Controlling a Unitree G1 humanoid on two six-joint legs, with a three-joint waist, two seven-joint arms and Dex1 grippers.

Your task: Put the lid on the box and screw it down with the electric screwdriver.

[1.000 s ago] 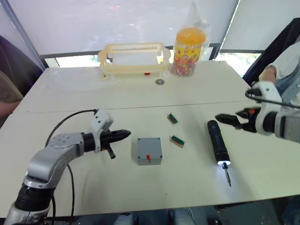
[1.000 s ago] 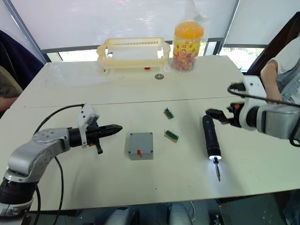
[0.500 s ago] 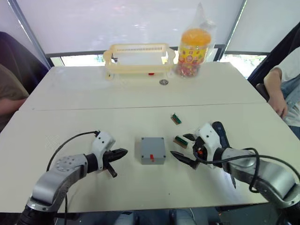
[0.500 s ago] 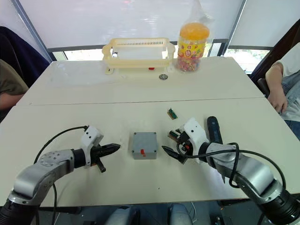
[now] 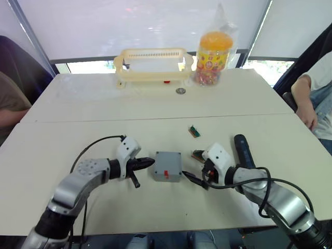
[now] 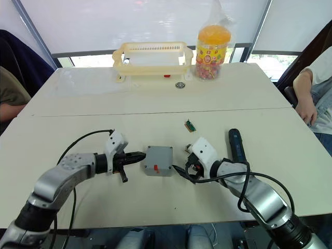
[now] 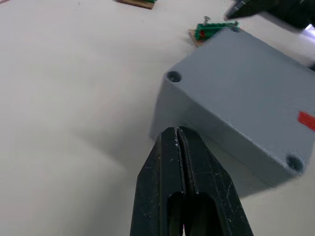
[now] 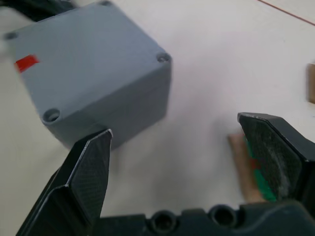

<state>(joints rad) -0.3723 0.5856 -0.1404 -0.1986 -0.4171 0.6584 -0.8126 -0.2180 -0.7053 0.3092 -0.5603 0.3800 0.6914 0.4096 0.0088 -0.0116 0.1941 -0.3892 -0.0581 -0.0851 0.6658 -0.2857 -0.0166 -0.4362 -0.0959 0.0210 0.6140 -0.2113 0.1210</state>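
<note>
Your small grey square plastic box (image 5: 167, 166) sits mid-table, lid on; left gripper (image 5: 150, 162) pinched closed, tip at its side | right gripper (image 8: 183, 146) spread wide beside it | black pen-shaped electric screwdriver (image 6: 236, 147) lies right

I have both arms reaching forward, bent at the elbow, low over the table and pointing inward toward each other. My left end effector (image 5: 147, 163) lies level with its two black fingers pressed together into a single tip. My right end effector (image 8: 183, 156) has its fingers spread wide apart, nothing between them, with the wrist angled toward the left one.
</note>
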